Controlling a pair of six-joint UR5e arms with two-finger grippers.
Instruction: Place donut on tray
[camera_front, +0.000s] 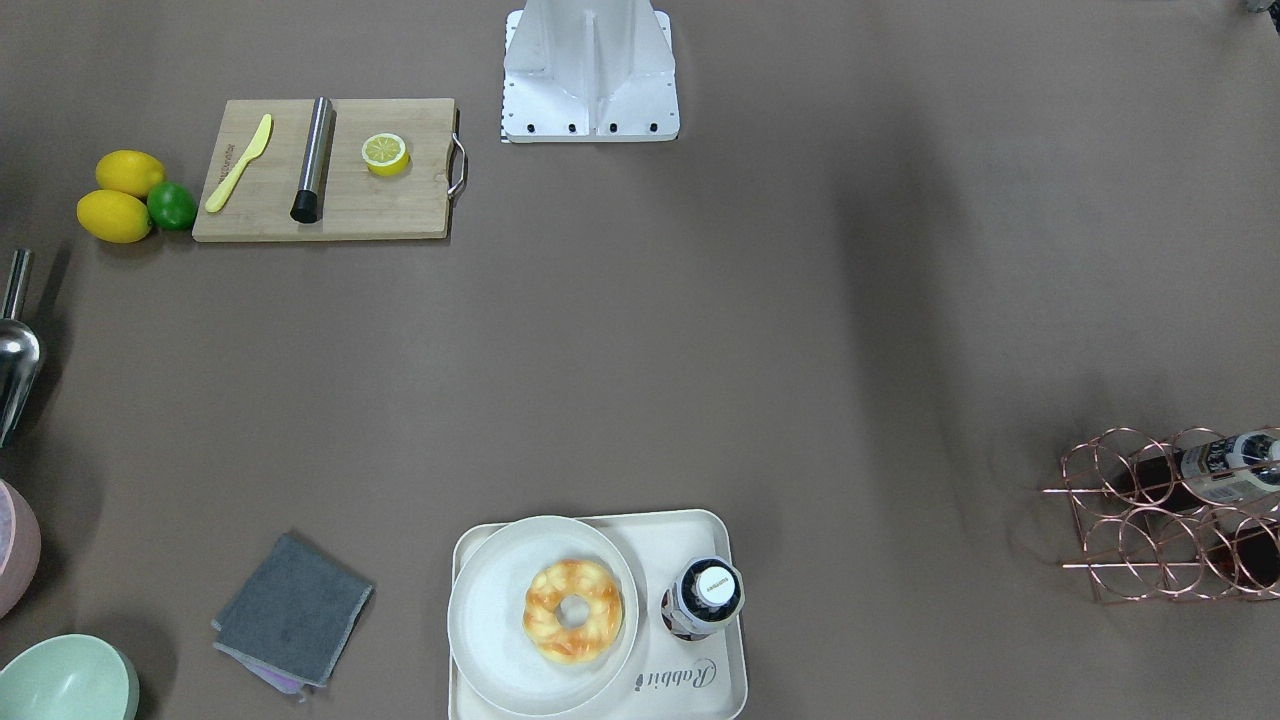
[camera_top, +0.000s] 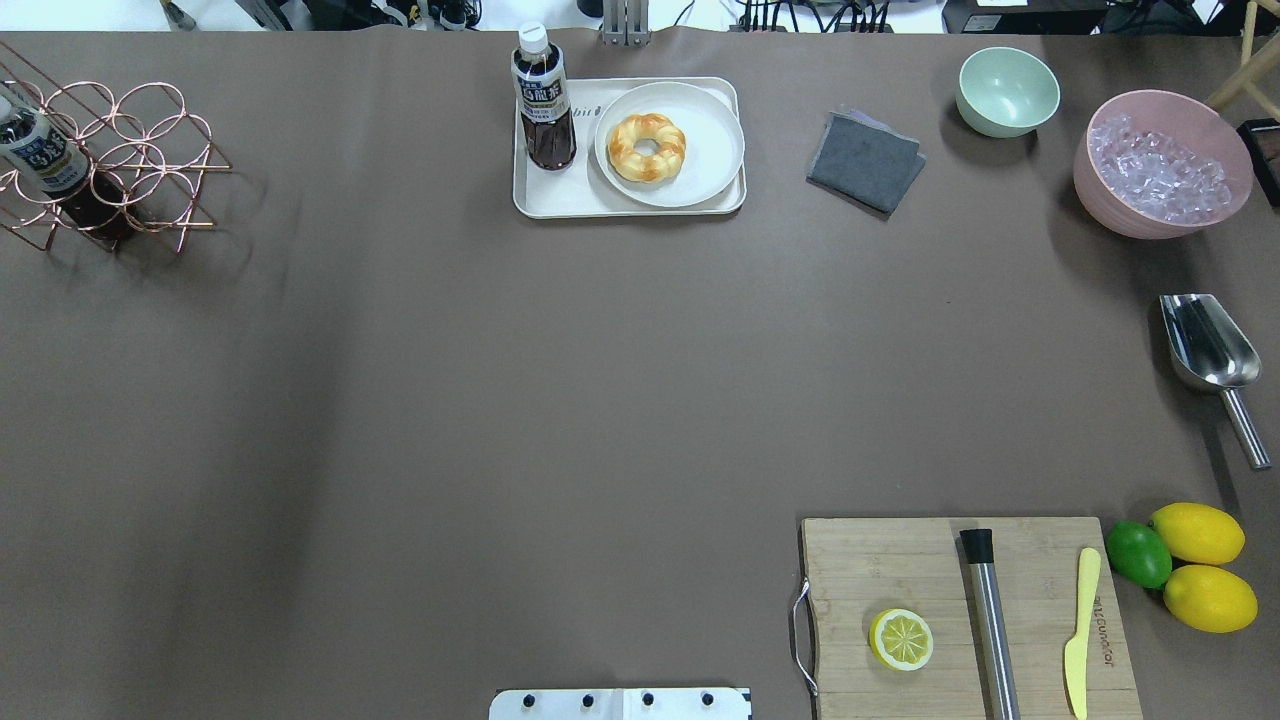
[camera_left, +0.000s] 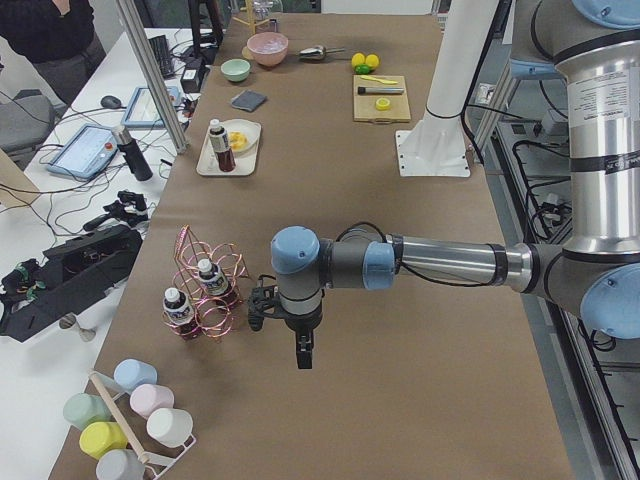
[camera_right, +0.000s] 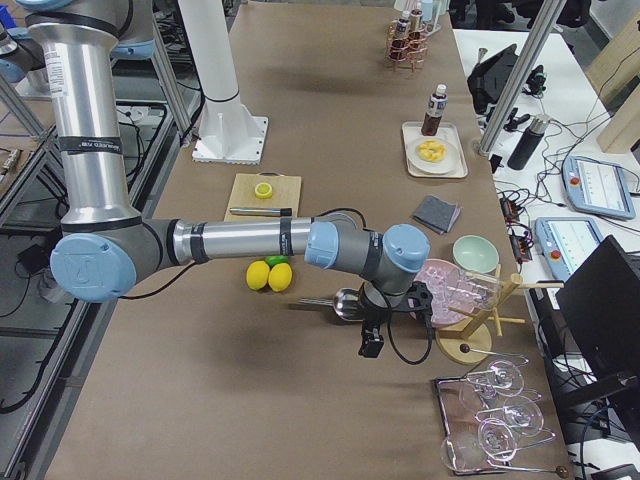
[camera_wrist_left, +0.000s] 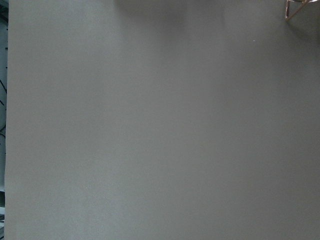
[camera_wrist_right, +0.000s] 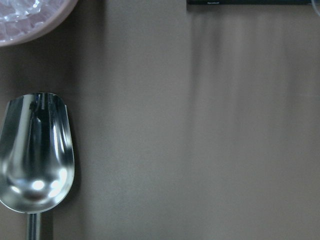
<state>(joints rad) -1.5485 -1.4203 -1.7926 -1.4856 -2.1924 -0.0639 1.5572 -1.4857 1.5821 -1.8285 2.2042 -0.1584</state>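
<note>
Donut lies flat on a round plate, which sits on the tray. A bottle stands upright just beside the plate (also on the tray). Well apart, the left jaws hang near the wire rack and the right jaws near the scoop, at opposite bench ends. I cannot tell whether either pair is open.

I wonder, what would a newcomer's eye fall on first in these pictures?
Probably the golden donut, lying on a round plate on the cream tray at the table's far edge, beside a dark bottle. Then the pink bowl of ice at the far right corner.
</note>
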